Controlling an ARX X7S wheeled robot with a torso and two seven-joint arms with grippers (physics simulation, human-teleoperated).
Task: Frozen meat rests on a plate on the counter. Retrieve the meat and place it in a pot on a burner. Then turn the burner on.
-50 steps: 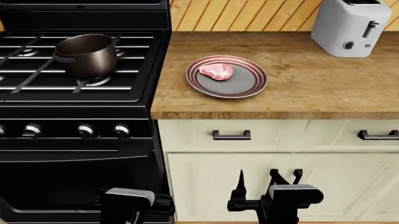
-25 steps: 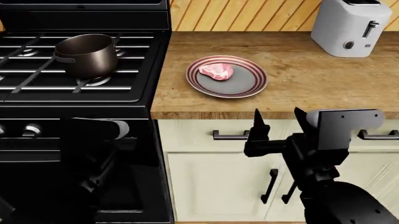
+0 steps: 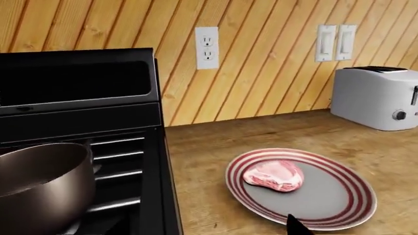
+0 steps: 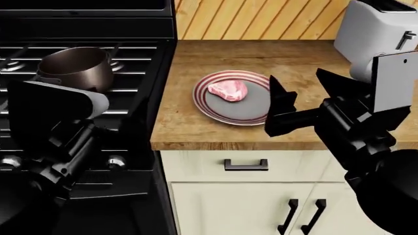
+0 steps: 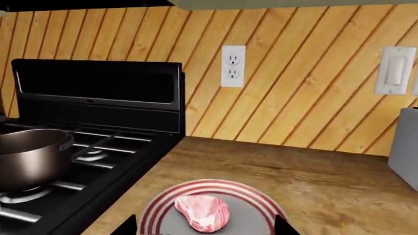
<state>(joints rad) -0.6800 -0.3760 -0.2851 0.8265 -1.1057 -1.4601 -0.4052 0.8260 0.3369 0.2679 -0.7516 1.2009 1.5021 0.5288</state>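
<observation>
The meat (image 4: 228,91), a pink marbled steak, lies flat on the plate (image 4: 251,108) near the middle of the head view, a little toward the plate's left side and resting on its grey centre. It is the only thing on the plate.

The stove (image 4: 140,58) fills the left of that view, black with grate bars across its top. The counter (image 4: 307,61), brown wood with visible grain, runs from the stove's right edge to the right border of the frame and carries the striped plate close to its front edge. A white toaster (image 4: 379,29) stands on the counter at the upper right, well apart from the plate.

The right gripper (image 4: 302,93) sits at the right of the head view, over the counter's front edge just right of the plate; its two dark fingers stand spread apart with nothing between them, and in the right wrist view their tips show at the lower edge on either side of the plate. The left arm (image 4: 58,132) rises at the lower left in front of the stove; only one dark fingertip shows at the bottom of the left wrist view, so I cannot tell how its pincer stands.

The pot (image 4: 75,66) sits on the grates at the upper left over a burner (image 5: 19,195); its shiny inside looks empty.
</observation>
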